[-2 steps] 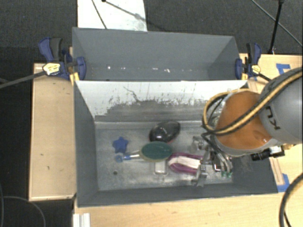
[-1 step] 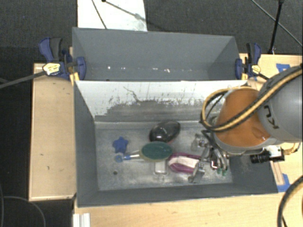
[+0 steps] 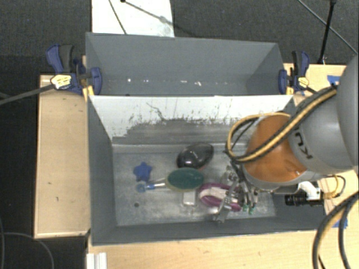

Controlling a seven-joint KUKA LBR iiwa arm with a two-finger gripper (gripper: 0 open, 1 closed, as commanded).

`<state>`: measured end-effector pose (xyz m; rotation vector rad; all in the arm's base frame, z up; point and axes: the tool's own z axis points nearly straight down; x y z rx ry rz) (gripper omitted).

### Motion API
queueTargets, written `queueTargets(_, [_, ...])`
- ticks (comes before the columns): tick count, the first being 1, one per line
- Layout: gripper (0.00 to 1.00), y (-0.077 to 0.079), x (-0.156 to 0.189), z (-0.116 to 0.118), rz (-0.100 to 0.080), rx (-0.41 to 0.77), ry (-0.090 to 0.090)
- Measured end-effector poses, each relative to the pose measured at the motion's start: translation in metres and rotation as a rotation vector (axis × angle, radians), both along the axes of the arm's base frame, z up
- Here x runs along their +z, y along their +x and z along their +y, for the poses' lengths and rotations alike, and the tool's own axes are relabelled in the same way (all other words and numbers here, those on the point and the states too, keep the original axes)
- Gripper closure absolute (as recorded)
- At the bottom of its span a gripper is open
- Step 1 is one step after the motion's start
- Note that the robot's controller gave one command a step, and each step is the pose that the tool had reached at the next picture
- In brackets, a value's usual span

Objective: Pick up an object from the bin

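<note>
My fingers [image 3: 238,202] are low over the floor of the grey bin [image 3: 106,178], toward its near right corner, beneath my orange wrist cover [image 3: 272,156]. Whether they are spread or clenched I cannot tell, since the wrist partly hides them. Just to their left, touching or nearly so, lies a purple and clear plastic thing [image 3: 211,197], which I judge the easiest to take because it is closest. Further left lies a green oval brush [image 3: 185,179] with a pale blue handle, and beyond it a blue star [image 3: 143,171]. Up and left of the fingers rests a dark rounded lump [image 3: 195,156]. Nothing is heaped, so each thing can be reached singly.
</note>
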<state>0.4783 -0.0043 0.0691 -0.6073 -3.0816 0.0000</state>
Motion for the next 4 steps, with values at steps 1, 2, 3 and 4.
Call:
queueTargets(1, [0.0,0.0,0.0,0.0,-0.001,0.001,0.0])
queueTargets(2, [1.0,0.0,0.0,0.0,0.0,0.002,0.0])
queueTargets(3, [1.0,0.0,0.0,0.0,0.0,0.004,0.0])
queueTargets(4, [1.0,0.001,0.06,0.0,-0.006,0.009,0.0])
